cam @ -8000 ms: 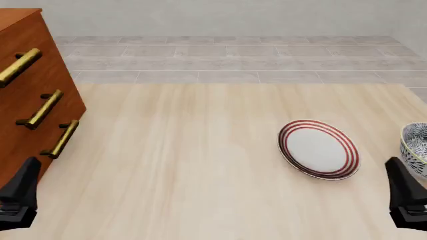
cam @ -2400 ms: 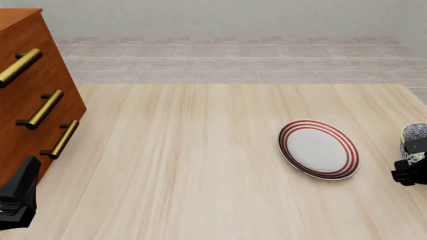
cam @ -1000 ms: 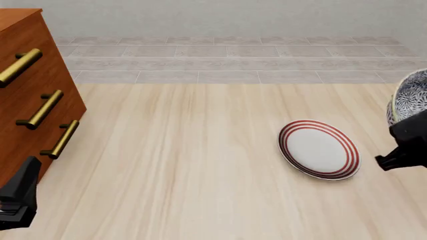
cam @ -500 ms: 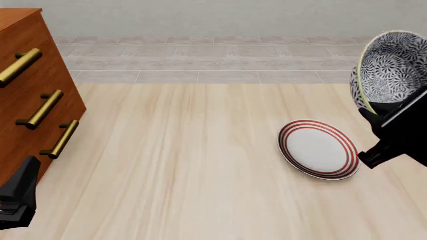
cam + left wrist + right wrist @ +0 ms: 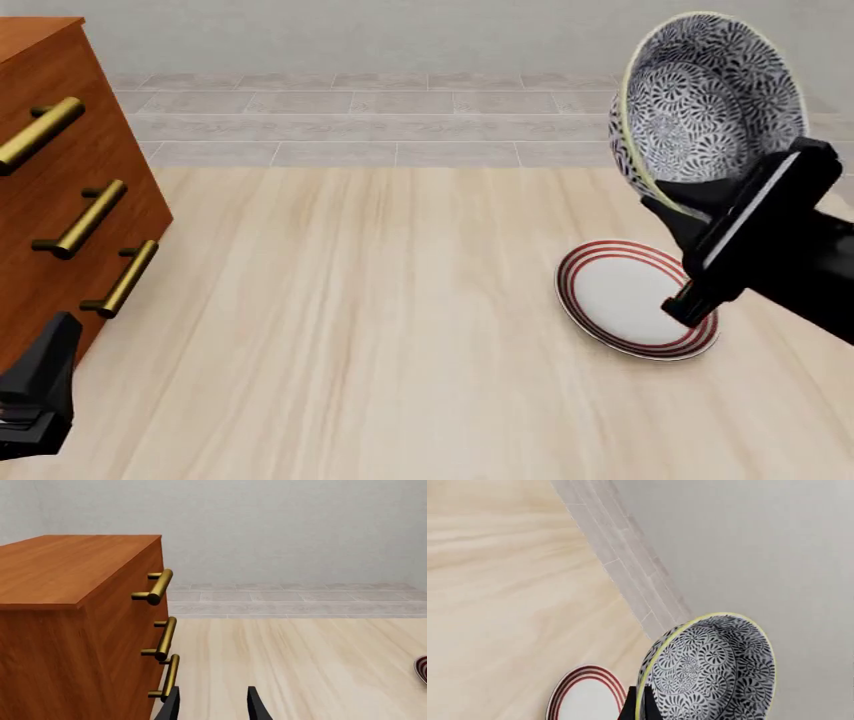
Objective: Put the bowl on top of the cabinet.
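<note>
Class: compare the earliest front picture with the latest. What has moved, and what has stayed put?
The right gripper took the bowl by its rim, lifted it off the table's right edge and carried it up and leftward, tilted. The plate, cabinet and left gripper stayed put.

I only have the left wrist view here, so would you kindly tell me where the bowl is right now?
Observer: The bowl is lifted clear of the table, tipped on its side, in the right tool.
Operator: How is it gripped?
Observer: By the rim; the fingers pinch its yellowish edge.
Operator: Is anything beneath it?
Observer: A red-ringed plate lies on the table, just below and nearer the camera, far right of the cabinet.
</note>
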Controlling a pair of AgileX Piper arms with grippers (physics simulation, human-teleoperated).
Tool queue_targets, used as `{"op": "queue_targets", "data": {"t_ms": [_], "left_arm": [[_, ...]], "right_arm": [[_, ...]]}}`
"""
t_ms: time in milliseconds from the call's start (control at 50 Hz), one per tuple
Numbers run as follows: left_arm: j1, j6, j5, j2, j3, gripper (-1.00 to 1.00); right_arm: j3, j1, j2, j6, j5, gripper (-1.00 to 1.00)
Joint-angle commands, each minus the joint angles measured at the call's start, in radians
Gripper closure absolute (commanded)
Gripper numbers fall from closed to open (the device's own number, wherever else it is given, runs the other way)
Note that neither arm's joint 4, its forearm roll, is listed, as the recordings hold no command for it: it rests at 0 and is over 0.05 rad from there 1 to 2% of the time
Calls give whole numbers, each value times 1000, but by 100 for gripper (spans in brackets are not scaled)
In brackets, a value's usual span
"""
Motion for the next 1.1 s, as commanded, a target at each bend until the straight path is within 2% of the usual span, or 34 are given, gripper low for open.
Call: {"op": "queue_targets", "data": {"t_ms": [20, 80, 180, 220, 240, 280, 320, 360, 380, 460, 480, 520, 540, 1020, 1100], "left_arm": [[0, 1, -2, 0, 1, -100], [0, 1, -3, 1, 2, -100], [0, 1, -5, 1, 3, -100], [0, 1, -5, 1, 4, -100], [0, 1, -5, 1, 4, -100], [0, 1, -5, 1, 4, -100], [0, 1, -6, 1, 4, -100], [0, 1, -5, 1, 4, -100], [0, 2, -6, 1, 4, -100], [0, 2, -5, 1, 3, -100], [0, 1, -5, 1, 3, -100], [0, 2, -5, 1, 3, -100], [0, 2, -5, 1, 3, -100], [-1, 12, -2, -3, -2, -100], [1, -5, -4, 9, 0, -100]], "right_arm": [[-22, 85, 60, -68, -62, 100], [-23, 102, 81, -90, -75, 100], [-4, 107, 117, -160, -106, 100], [-14, 113, 125, -160, -103, 100], [-2, 110, 135, -190, -115, 100], [-14, 118, 139, -193, -108, 100], [-8, 117, 140, -225, -117, 100], [-14, 121, 141, -222, -111, 100], [2, 118, 147, -258, -126, 100], [0, 123, 162, -282, -127, 100], [8, 128, 168, -305, -136, 100], [-6, 126, 176, -306, -125, 100], [-2, 126, 182, -326, -132, 100], [-2, 126, 182, -326, -132, 100], [-2, 126, 182, -326, -132, 100]]}}
